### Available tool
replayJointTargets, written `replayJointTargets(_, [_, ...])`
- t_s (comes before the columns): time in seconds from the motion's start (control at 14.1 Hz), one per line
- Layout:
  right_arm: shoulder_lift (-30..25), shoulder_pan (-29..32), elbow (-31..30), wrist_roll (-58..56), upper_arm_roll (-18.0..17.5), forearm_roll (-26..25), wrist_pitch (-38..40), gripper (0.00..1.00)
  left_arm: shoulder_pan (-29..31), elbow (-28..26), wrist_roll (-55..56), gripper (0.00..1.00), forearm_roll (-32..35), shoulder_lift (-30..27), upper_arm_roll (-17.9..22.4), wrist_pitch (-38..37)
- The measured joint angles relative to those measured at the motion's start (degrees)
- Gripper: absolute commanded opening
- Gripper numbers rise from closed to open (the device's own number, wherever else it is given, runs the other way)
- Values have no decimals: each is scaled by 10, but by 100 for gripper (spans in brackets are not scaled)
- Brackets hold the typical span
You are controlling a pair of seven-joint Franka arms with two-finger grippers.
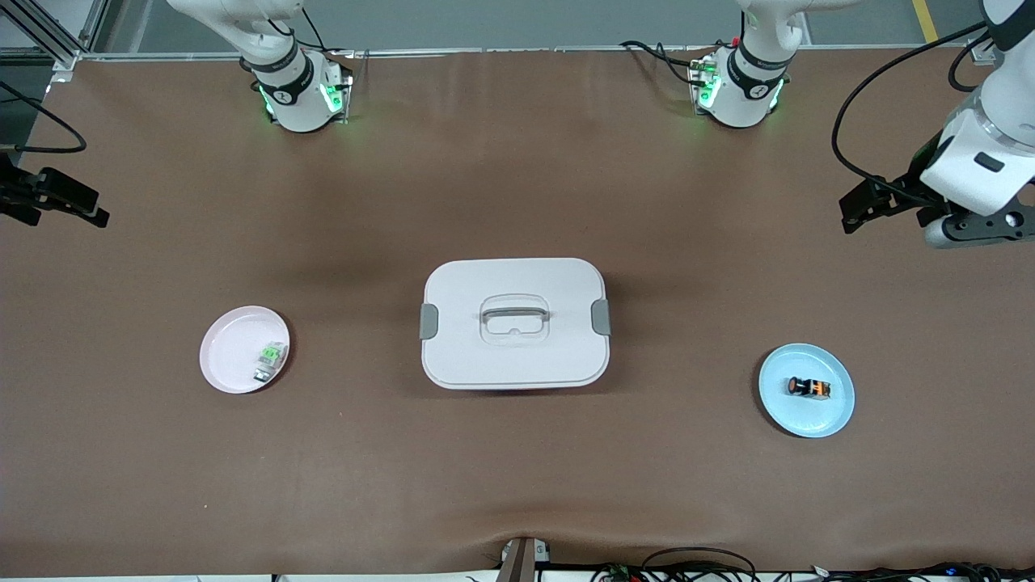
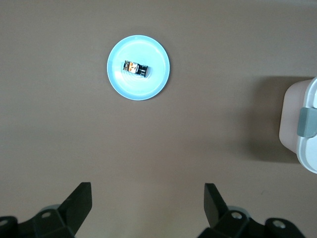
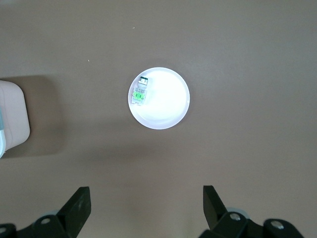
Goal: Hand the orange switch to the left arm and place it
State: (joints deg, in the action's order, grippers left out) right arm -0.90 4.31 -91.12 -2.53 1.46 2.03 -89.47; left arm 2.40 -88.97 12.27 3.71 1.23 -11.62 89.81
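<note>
Brown paper covers the whole table (image 1: 517, 501), and nothing on it has been picked up yet. The orange switch (image 1: 809, 388) lies on its side in the middle of a light blue plate (image 1: 833, 416), toward the left arm's end of the table and nearer the front camera than the box. Its long axis runs roughly along the table's length, with the round orange cap turned toward the box.

The left gripper (image 1: 861, 212) hangs in the air over bare table at that same end, fingers spread wide and holding nothing; in its wrist view the switch (image 2: 136, 69) sits well ahead of the fingers (image 2: 79, 201), so this arm is clearly the closer one and I judge it should make the pick, closing across the short axis.

The white lidded box (image 1: 515, 323) stands mid-table between the two plates. A pink plate (image 1: 226, 364) at the right arm's end carries a small green-and-grey component (image 1: 270, 361). The right gripper (image 1: 48, 202) waits over that end, jaws apart and empty.
</note>
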Motion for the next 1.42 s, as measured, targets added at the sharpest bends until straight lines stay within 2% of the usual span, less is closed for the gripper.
replayJointTargets(0.36, [0,0,0,0,0,0,0,100,-30,-3,-28,100,0,-21,52,-39])
replayJointTargets(0.99, [0,0,0,0,-1,0,-1,100,-34,-60,-61,100,-16,-94,54,-43])
replayJointTargets(1.42, [-1,0,0,0,-3,0,-1,100,-33,-67,-68,100,-17,-107,59,-43])
